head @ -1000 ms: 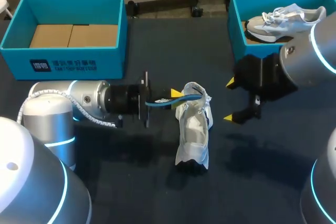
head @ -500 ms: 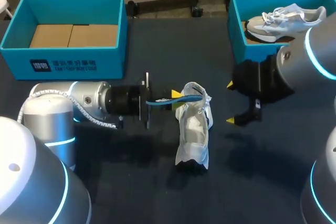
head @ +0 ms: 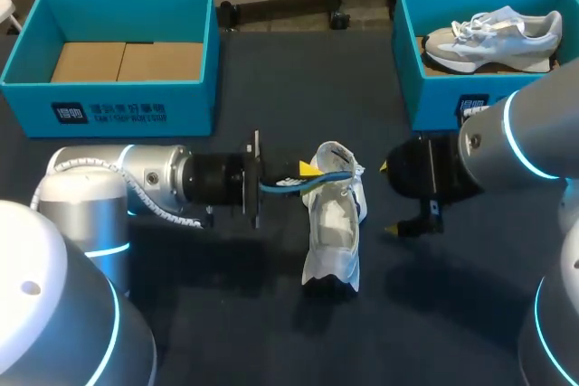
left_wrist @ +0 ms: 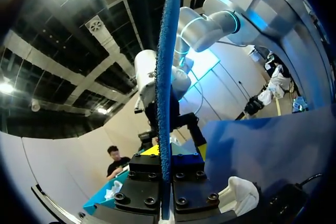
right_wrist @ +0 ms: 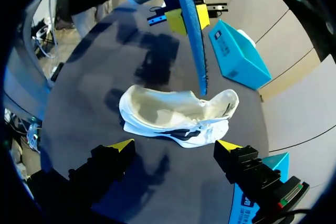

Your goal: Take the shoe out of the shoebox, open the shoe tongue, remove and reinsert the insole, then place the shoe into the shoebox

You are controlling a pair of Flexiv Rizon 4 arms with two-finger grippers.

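Note:
A white shoe (head: 333, 228) rests on the dark table near the middle, and its opening (right_wrist: 168, 113) faces my right wrist camera. My left gripper (head: 310, 170) is shut on a blue insole (head: 336, 175) held edge-up, with its far tip at the shoe's rim. The insole (left_wrist: 167, 87) runs straight out between the fingers in the left wrist view, and it (right_wrist: 192, 35) hangs above the shoe in the right wrist view. My right gripper (head: 389, 199) is open to the right of the shoe, and its fingertips (right_wrist: 174, 145) straddle nothing.
A teal shoebox (head: 409, 61) at the back right holds a second pale shoe (head: 493, 35). Another teal shoebox (head: 118, 101) at the back left has cardboard in its bottom. Bare table lies in front of the shoe.
My right arm has swung lower and closer to the shoe, gripper still open. The left gripper with the insole has edged slightly right; the shoe has not moved.

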